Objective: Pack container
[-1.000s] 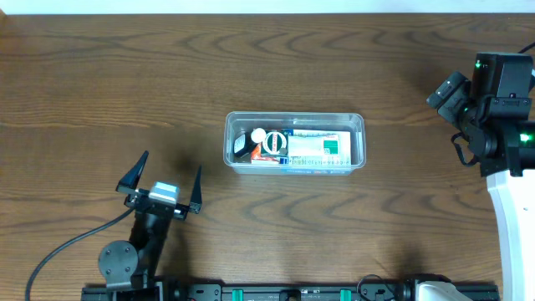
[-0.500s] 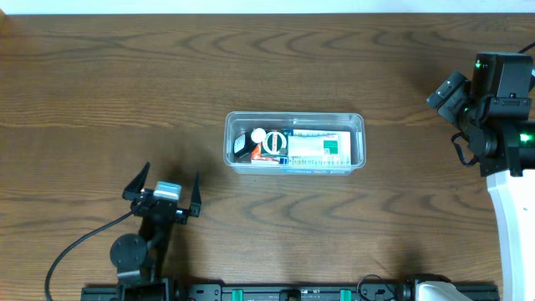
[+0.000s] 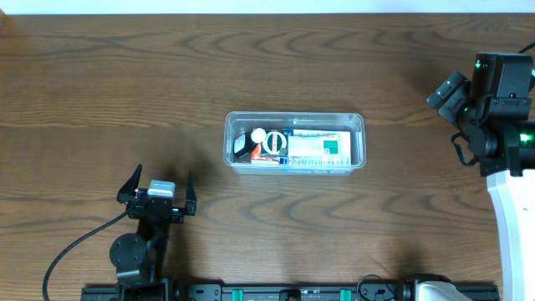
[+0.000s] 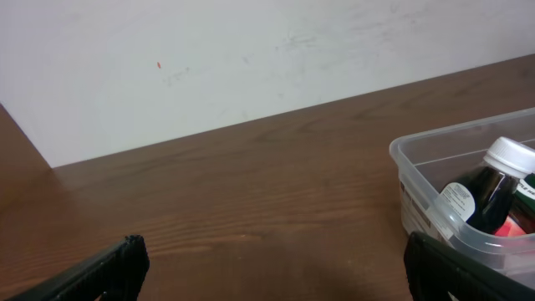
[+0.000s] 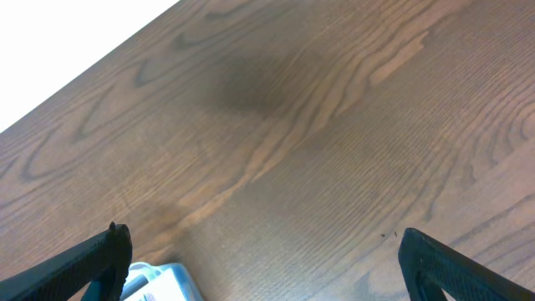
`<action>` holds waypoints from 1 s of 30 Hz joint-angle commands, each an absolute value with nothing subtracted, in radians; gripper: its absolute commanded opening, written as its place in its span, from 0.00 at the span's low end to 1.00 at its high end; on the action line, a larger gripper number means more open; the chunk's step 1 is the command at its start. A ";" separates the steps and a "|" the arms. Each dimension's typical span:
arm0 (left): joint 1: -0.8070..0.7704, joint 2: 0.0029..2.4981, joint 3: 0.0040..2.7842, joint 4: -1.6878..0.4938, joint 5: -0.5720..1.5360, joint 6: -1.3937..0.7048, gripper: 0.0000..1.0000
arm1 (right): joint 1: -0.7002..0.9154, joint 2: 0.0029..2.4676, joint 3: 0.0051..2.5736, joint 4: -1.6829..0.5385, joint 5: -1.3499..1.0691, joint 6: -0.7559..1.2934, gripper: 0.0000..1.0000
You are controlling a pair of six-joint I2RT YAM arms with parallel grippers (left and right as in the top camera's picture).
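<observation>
The clear, round-cornered plastic tub (image 3: 294, 116) is sitting on the grainy wooden table (image 3: 125, 75). The left gripper (image 3: 160, 184) at seven o'clock and the right gripper (image 5: 267, 261) at three are both gaping wide.

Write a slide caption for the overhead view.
Clear container holding a bottle and boxes at the centre of the table; left gripper open and empty, right arm off to the side.

One left gripper (image 3: 162, 176), one right gripper (image 5: 261, 236), one clear container (image 3: 294, 116) ahead-right of the left gripper, one white-capped bottle (image 4: 491, 179), one green-and-white box (image 3: 322, 147)
</observation>
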State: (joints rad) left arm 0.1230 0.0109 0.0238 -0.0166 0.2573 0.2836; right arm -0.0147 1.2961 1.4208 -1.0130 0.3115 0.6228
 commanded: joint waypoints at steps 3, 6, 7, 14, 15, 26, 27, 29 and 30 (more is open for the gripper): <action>0.128 0.005 0.004 -0.048 0.253 0.267 0.98 | -0.018 1.296 1.425 -1.014 0.325 0.612 0.99; 0.128 0.005 0.004 -0.048 0.253 0.267 0.98 | -0.018 1.296 1.425 -1.014 0.325 0.612 0.99; 0.128 0.005 0.004 -0.048 0.253 0.267 0.98 | -0.018 1.296 1.425 -1.014 0.325 0.612 0.99; 0.128 0.005 0.004 -0.048 0.253 0.267 0.98 | -0.018 1.296 1.425 -1.014 0.325 0.612 0.99; 0.128 0.005 0.004 -0.048 0.253 0.267 0.98 | -0.018 1.296 1.425 -1.014 0.325 0.612 0.99; 0.128 0.005 0.004 -0.048 0.253 0.267 0.98 | -0.002 1.188 1.377 -1.013 0.340 0.611 0.99; 0.128 0.005 0.004 -0.048 0.253 0.267 0.98 | 0.003 1.155 1.356 -1.013 0.353 0.612 0.99; 0.128 0.005 0.004 -0.048 0.253 0.267 0.98 | 0.008 1.072 1.287 -1.015 0.368 0.611 0.99; 0.128 0.005 0.004 -0.048 0.253 0.267 0.98 | 0.008 1.030 1.247 -1.015 0.371 0.611 0.99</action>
State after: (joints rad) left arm 0.1230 0.0109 0.0238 -0.0177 0.2546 0.2836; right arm -0.0013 1.1427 1.3193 -1.0088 0.3264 0.6224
